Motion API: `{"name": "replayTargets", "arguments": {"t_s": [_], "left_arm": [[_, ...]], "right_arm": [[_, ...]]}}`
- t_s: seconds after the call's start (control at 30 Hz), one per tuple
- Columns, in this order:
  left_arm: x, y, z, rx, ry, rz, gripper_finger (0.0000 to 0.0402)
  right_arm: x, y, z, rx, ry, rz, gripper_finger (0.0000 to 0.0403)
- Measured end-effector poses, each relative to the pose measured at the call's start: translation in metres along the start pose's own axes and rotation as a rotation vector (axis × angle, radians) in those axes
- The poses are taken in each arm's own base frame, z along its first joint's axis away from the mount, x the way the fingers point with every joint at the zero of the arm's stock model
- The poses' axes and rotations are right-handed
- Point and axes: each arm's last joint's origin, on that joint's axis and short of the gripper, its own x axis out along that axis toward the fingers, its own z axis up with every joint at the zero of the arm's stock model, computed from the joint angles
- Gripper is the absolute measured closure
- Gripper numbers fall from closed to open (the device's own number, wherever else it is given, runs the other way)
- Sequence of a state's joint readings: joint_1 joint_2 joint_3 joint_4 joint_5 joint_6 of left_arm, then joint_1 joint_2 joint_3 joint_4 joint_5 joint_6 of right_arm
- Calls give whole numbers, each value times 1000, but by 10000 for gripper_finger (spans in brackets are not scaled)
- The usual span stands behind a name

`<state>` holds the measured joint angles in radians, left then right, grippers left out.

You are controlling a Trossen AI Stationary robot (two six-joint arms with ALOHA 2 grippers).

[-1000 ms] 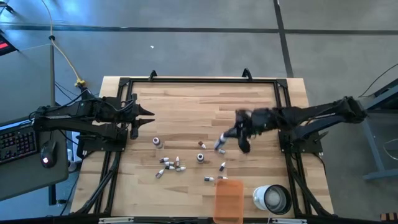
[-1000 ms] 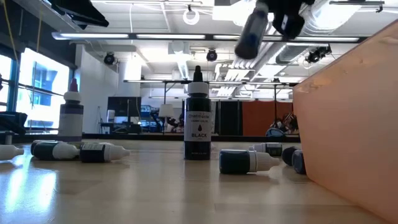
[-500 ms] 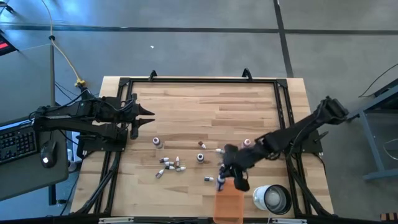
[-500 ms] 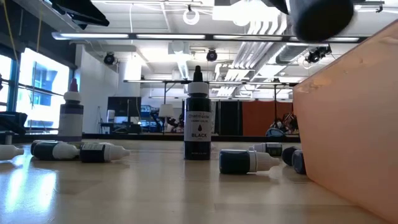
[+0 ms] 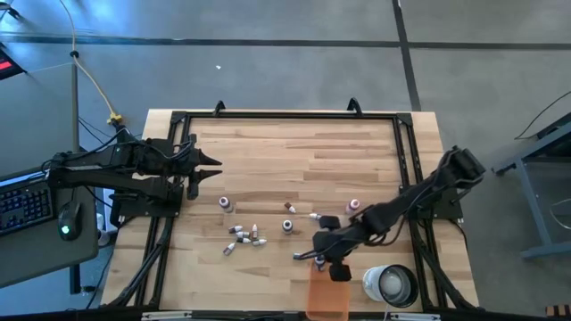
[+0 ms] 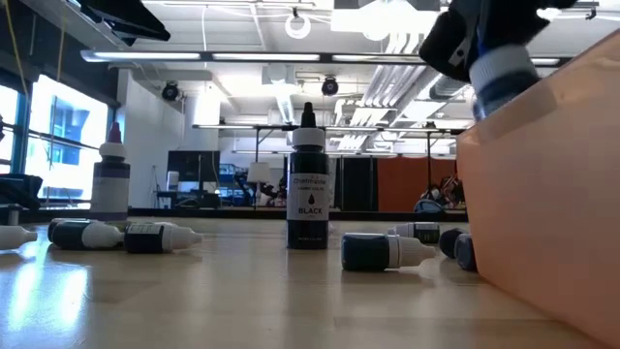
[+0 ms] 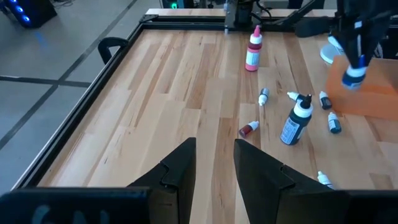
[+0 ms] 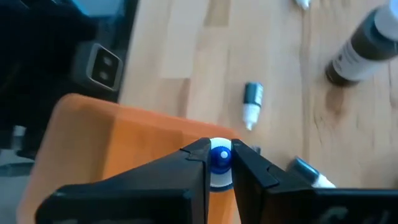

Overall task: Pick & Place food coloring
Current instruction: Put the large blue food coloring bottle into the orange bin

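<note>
Placing step now: the right gripper [image 5: 326, 260] hangs at the far rim of the orange tray [image 5: 328, 294], jaws clenched on a blue-capped food coloring bottle [image 8: 218, 159], cap showing between the fingertips. In the low view the bottle hangs above the tray's wall, so the next move looks like a small carry inward over the tray and a release. The right arm stretches long and low across the table from its base, wrist tipped down. Just beyond the jaws lie loose bottles [image 5: 302, 257] on the wood, and the upright black bottle [image 6: 309, 179] stands farther off. The left gripper [image 7: 211, 163] waits well apart, jaws parted, holding nothing.
</note>
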<state>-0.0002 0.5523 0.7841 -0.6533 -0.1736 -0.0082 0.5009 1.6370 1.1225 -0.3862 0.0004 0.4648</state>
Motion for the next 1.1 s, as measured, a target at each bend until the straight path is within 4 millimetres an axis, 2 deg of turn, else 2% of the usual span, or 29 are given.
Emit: {"name": "replayTargets", "arguments": {"t_s": [0.33,0.57,0.77,1.1], "left_arm": [[0,0,0,1,0,0,294],[0,0,0,3,0,0,294],[0,0,0,3,1,0,294],[0,0,0,3,0,-1,294]], "right_arm": [[2,-3,-1,5,-10,-68,351],[2,-4,0,80,-23,-89,329],[2,-4,0,99,-23,-90,314],[-1,1,6,80,-19,-18,315]]}}
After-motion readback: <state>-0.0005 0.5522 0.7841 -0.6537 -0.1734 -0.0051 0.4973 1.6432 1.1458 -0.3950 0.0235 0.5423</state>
